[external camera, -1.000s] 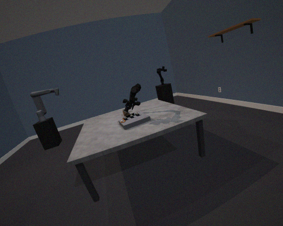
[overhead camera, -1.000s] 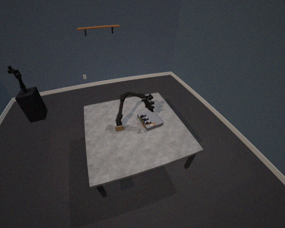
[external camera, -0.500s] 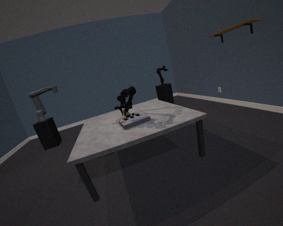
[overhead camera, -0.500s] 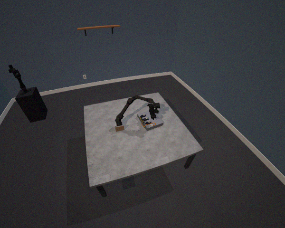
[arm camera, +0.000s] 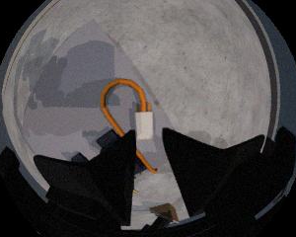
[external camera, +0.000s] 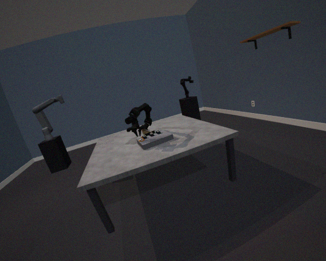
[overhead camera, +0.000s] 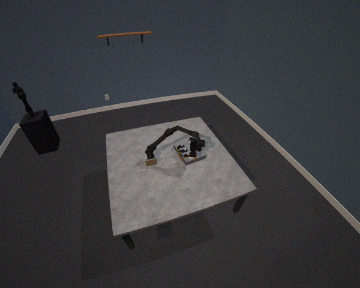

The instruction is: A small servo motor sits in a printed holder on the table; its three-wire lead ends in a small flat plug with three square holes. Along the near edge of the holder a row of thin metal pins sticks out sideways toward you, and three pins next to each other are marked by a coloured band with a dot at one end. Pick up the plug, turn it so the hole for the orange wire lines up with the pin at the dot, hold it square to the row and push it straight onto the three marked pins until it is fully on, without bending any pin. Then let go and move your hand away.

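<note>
My gripper [overhead camera: 192, 154] [external camera: 138, 135] [arm camera: 148, 133] is partly open, pointing down over one end of the grey holder [overhead camera: 196, 160] [external camera: 158, 141] [arm camera: 64, 123]. The small white plug [overhead camera: 192, 157] [arm camera: 144, 124] lies on the holder's top. In the wrist view it shows between and just beyond the fingertips, nearer the left one, with no finger closed on it. The orange lead [arm camera: 105, 106] [external camera: 142, 138] leaves the plug's far end and loops back towards dark servos [arm camera: 108, 140] [overhead camera: 183, 150] [external camera: 151, 134]. The marked pins are too small or hidden to make out.
Several dark servos with white horns stand along one side of the holder, close to the left finger. The arm's brown base block [overhead camera: 150, 162] [arm camera: 163, 211] stands on the pale table [overhead camera: 161, 198] [external camera: 115, 157] beyond that side.
</note>
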{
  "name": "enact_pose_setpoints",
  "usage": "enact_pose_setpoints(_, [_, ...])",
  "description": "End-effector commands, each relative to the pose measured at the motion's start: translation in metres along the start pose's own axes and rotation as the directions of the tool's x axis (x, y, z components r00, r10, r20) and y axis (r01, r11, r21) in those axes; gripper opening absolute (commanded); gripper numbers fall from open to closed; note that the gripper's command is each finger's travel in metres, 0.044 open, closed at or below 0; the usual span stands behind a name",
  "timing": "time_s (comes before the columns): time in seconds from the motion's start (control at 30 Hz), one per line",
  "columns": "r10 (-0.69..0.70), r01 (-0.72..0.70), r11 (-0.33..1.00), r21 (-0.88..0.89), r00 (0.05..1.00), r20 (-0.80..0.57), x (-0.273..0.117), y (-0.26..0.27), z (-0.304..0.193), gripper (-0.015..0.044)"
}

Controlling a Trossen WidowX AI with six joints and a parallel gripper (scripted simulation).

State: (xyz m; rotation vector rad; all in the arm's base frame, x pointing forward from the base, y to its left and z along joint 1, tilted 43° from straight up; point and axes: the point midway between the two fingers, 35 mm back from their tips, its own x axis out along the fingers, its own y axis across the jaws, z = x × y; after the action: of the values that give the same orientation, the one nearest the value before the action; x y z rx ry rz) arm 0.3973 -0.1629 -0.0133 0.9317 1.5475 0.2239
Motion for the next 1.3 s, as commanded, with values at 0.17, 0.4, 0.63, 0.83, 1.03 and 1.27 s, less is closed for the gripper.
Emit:
enact_pose_setpoints(0.17, [0.005, -0.006, 1.0, -0.002, 1.0, -0.005, 0.023, 0.002, 0.0, 0.0115])
enact_pose_setpoints(0.4, [0.006, -0.006, 1.0, -0.002, 1.0, -0.005, 0.029, 0.002, 0.0, 0.0115])
enact_pose_setpoints(0.63, [0.006, -0.006, 1.0, -0.002, 1.0, -0.006, 0.038, 0.002, 0.0, 0.0115])
enact_pose_setpoints(0.83, [0.006, -0.006, 1.0, -0.002, 1.0, -0.006, 0.038, 0.002, 0.0, 0.0016])
enact_pose_setpoints(1.03, [0.006, -0.006, 1.0, -0.002, 1.0, -0.005, 0.031, 0.002, 0.0, 0.0])
enact_pose_setpoints(1.27, [0.004, -0.004, 1.0, -0.002, 1.0, -0.005, 0.005, 0.002, 0.002, 0.0])
